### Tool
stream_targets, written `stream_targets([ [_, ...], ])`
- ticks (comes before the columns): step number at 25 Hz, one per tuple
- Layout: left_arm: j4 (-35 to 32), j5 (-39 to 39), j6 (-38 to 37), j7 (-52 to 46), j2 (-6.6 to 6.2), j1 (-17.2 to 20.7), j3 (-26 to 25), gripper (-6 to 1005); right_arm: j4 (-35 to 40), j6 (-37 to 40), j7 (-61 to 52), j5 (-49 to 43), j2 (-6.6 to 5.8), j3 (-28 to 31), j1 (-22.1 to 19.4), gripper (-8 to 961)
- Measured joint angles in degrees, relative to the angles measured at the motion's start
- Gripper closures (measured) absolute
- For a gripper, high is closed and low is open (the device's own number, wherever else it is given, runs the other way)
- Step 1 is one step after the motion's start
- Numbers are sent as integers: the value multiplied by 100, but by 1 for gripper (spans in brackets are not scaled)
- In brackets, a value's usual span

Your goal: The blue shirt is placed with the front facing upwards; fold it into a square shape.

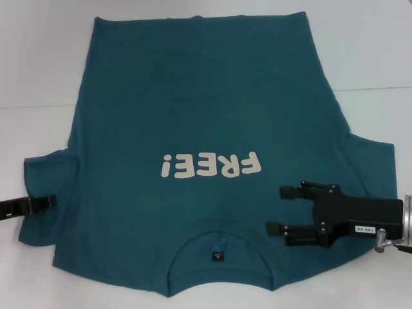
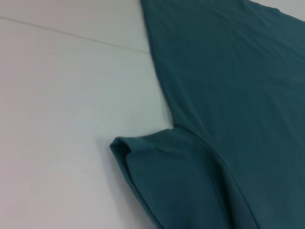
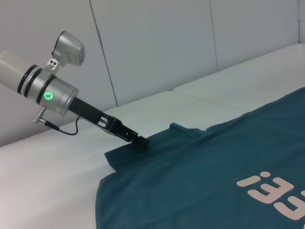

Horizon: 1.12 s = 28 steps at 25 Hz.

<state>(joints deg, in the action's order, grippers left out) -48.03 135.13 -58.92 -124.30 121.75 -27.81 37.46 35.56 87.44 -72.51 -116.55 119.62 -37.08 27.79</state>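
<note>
The blue shirt (image 1: 193,96) lies flat and face up on the white table, its collar (image 1: 219,248) toward me and the cream "FREE!" lettering (image 1: 209,165) across the chest. My left gripper (image 1: 50,201) reaches in from the left edge and is closing on the hem of the left sleeve (image 1: 48,174). The right wrist view shows this left gripper (image 3: 142,142) at that sleeve (image 3: 138,155). My right gripper (image 1: 278,210) hovers open over the shoulder to the right of the collar, with nothing between its fingers. The left wrist view shows only the sleeve (image 2: 167,181) and the shirt's side (image 2: 228,95).
The white table (image 1: 38,64) has a seam line (image 1: 38,106) running across it behind the sleeves. The right sleeve (image 1: 373,161) spreads out toward the table's right side. Pale wall panels (image 3: 143,47) stand behind the table.
</note>
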Motion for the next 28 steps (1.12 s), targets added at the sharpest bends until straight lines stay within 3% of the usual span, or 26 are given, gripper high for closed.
stream_targets([
  [9, -5, -10, -7, 80, 34, -50, -2, 632, -5, 0, 0, 0, 0, -1, -2, 12],
  [14, -32, -22, -6, 146, 45, -64, -2, 867, -5, 0, 0, 0, 0, -1, -2, 12],
  [20, -37, -28, 4, 220, 35, -81, -2, 1004, -5, 0, 0, 4, 0, 5, -2, 11],
  [28, -4, -35, 15, 283, 35, -97, -13, 1000, -5, -3, 0, 7, -1, 27, 6, 11],
])
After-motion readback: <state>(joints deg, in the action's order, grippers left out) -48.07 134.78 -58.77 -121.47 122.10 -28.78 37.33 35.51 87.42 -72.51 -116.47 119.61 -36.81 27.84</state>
